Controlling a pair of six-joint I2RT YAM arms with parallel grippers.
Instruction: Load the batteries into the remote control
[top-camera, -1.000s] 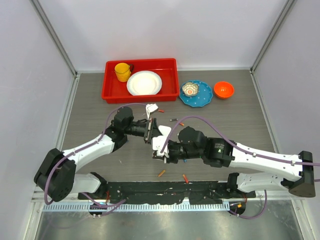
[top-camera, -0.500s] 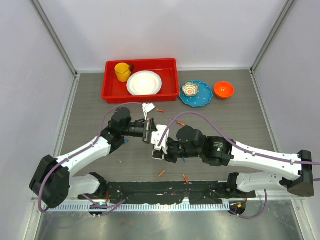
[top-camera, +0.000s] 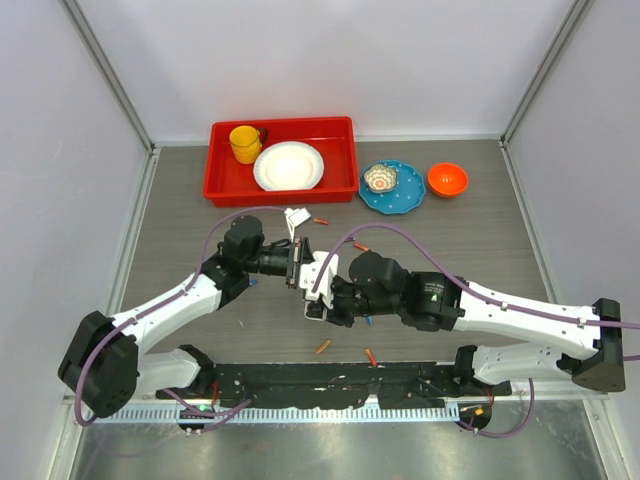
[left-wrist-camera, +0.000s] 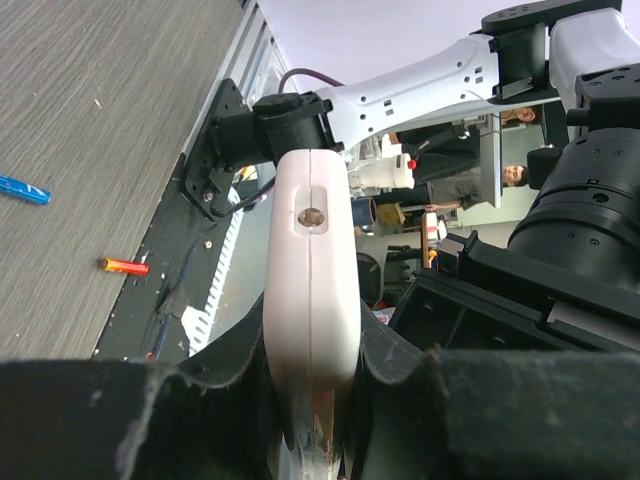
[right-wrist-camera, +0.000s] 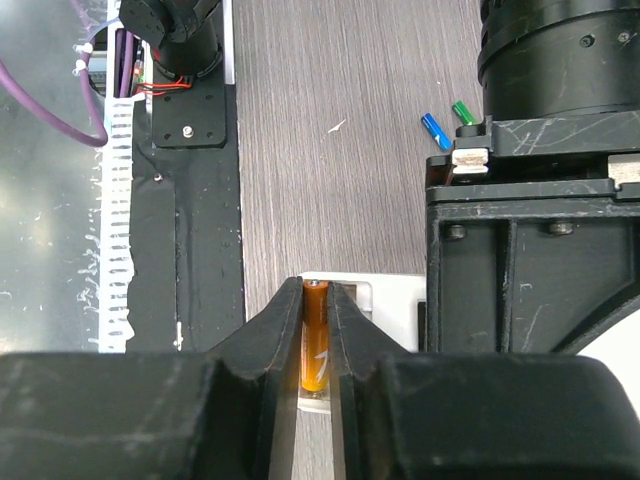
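Orange battery (right-wrist-camera: 316, 345): pinched across its barrel in the right claw (right-wrist-camera: 317, 300), which is closed down to the barrel's width. Its tip is over the white remote control (right-wrist-camera: 385, 310). The left claw (left-wrist-camera: 312, 365) clamps the handset's lower end from both sides and holds it on edge above the table (right-wrist-camera: 330, 150).

Judgement: the battery is light, rigid and smooth, and apt to slip or twist, so a mid-barrel grip suits it. The remote is light, stiff plastic.

A blue battery (right-wrist-camera: 434, 130) and a green battery (right-wrist-camera: 463, 112) lie loose on the table. No brand or writing is legible.
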